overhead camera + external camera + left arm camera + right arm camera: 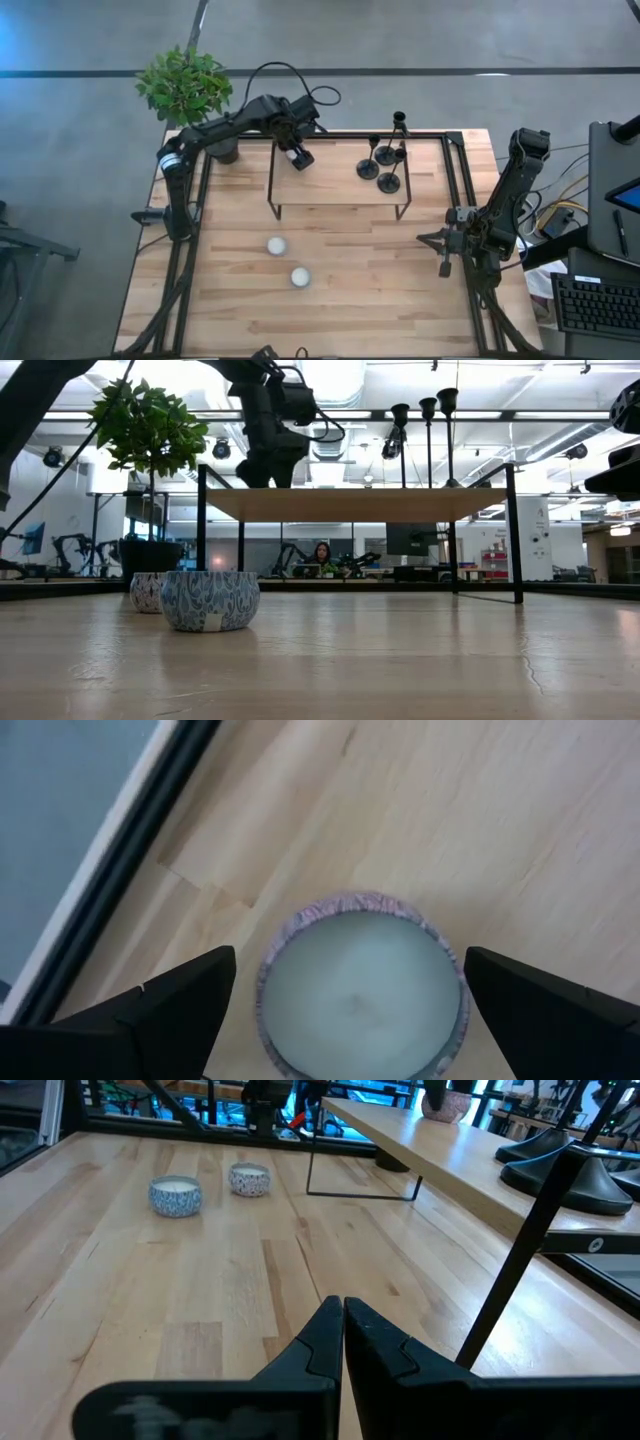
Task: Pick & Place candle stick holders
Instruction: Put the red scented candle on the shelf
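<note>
Three black candlestick holders (385,160) stand on their disc bases on the right half of the raised wooden shelf (335,185). Their cup tops show in the low view (428,405) and two bases show in the right wrist view (580,1180). My left gripper (298,155) is open over the shelf's far left part, its fingers on either side of a white tealight candle (362,990) that sits on the shelf. My right gripper (343,1320) is shut and empty, raised at the table's right side (445,240). My left gripper points down at the candle, one finger (190,995) on each side of its rim (300,915). A gap shows at one finger. At the other finger (510,990) I cannot tell whether it touches the rim.
Two more tealight candles (276,245) (299,277) sit on the table in front of the shelf, and they also show in the low view (210,600). A potted plant (185,85) stands at the far left corner. The shelf's thin black legs (270,190) reach down to the table.
</note>
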